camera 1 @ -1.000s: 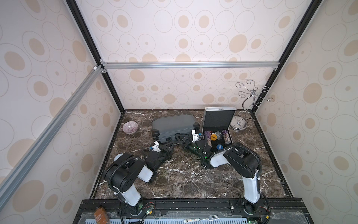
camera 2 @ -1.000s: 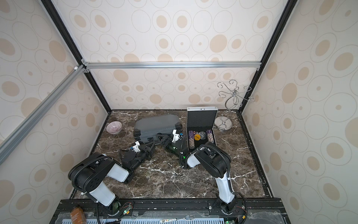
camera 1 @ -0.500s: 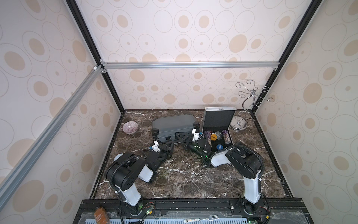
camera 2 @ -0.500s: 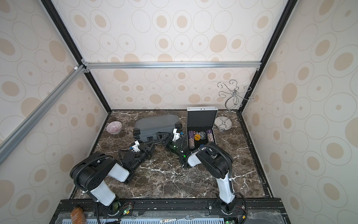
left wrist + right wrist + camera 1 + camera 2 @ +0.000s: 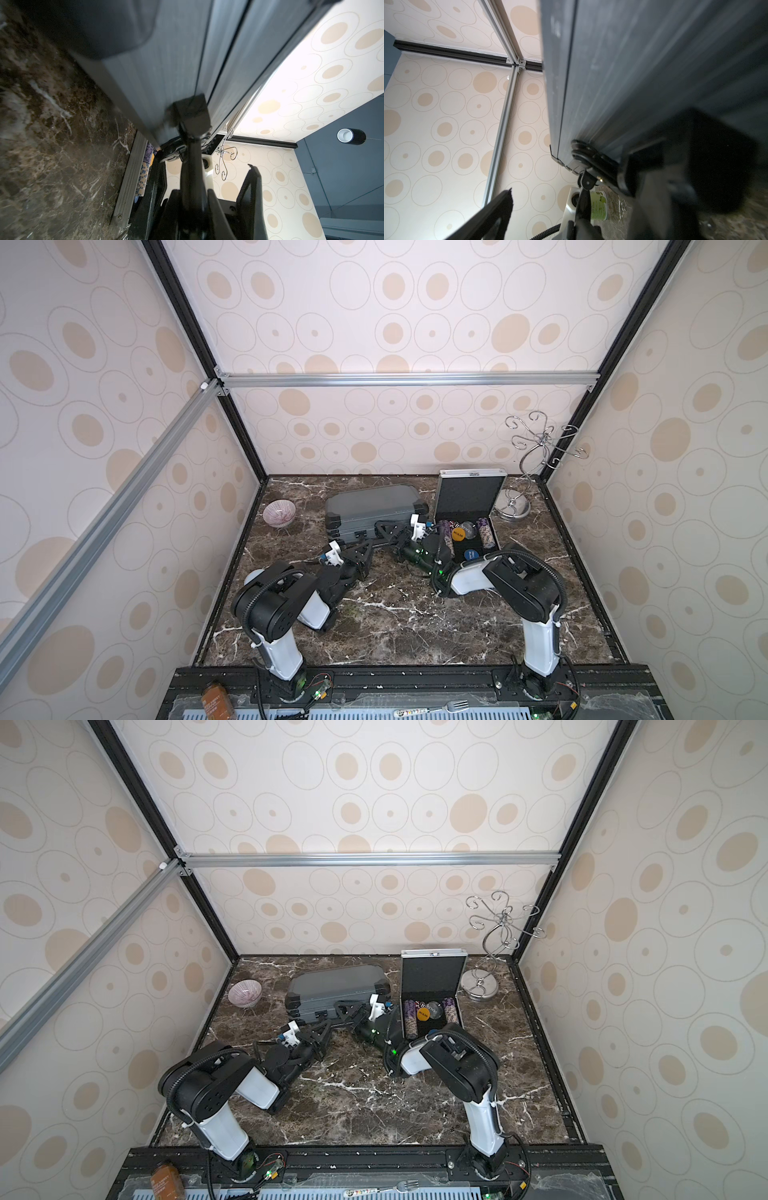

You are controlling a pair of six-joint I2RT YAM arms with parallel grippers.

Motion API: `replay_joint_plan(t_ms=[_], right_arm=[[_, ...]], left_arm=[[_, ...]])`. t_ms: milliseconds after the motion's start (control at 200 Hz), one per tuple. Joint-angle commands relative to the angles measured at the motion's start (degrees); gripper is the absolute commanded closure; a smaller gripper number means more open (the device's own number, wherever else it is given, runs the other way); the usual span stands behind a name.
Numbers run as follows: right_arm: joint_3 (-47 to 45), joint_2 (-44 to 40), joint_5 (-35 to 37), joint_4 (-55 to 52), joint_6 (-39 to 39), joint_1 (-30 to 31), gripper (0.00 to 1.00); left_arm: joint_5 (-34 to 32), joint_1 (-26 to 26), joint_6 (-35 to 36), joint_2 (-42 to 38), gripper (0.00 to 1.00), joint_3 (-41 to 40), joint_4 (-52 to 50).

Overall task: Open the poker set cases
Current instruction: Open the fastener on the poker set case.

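Observation:
The larger dark grey case (image 5: 374,506) (image 5: 336,984) lies flat at the back of the table with its lid down. My left gripper (image 5: 368,548) (image 5: 326,1031) (image 5: 193,196) is shut on its black handle (image 5: 192,158), which hinges out from the front face (image 5: 166,72). My right gripper (image 5: 390,531) (image 5: 348,1011) (image 5: 581,187) stands open at the same front face (image 5: 643,72), its jaws spread wide on either side of the handle pivot (image 5: 587,182). The smaller silver case (image 5: 471,493) (image 5: 432,975) stands open to the right, with chips (image 5: 484,533) inside.
A pink bowl (image 5: 279,512) sits left of the dark grey case. A chrome wire stand (image 5: 515,506) stands in the back right corner. Patterned walls close in the marble table (image 5: 395,614) on three sides.

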Motion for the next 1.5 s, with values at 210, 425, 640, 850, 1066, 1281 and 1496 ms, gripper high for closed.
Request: replay_joint_plan(t_ms=[210, 425, 640, 850, 1066, 1281, 1496], right_arm=[[4.8, -4.6, -2.3, 12.3, 3.1, 1.5, 0.03], [5.4, -6.9, -2.2, 12.3, 3.6, 1.9, 0.02], [4.9, -8.0, -1.2, 12.3, 4.9, 2.0, 0.02], [4.9, -9.8, -1.0, 12.4, 4.9, 2.1, 0.02], [5.3, -10.5, -0.7, 12.3, 5.7, 2.4, 0.03], [5.3, -12.0, -0.4, 12.3, 5.6, 2.7, 0.03], [0.2, -10.6, 2.3, 12.2, 3.8, 2.3, 0.03]], left_arm=[[0.1, -1.1, -9.2, 4.5, 1.0, -0.5, 13.5], [0.3, -1.1, -9.8, 5.6, 1.0, 0.1, 13.5], [0.1, -1.1, -10.1, 6.2, 1.0, 0.1, 13.5], [-0.1, -1.1, -10.3, 7.0, 1.0, -0.2, 13.5], [0.0, -1.1, -10.6, 7.5, 1.0, 0.2, 13.5], [-0.2, -1.1, -10.9, 7.8, 1.0, 0.4, 13.5], [-0.2, -1.1, -11.0, 7.3, 1.0, 1.3, 13.5]])
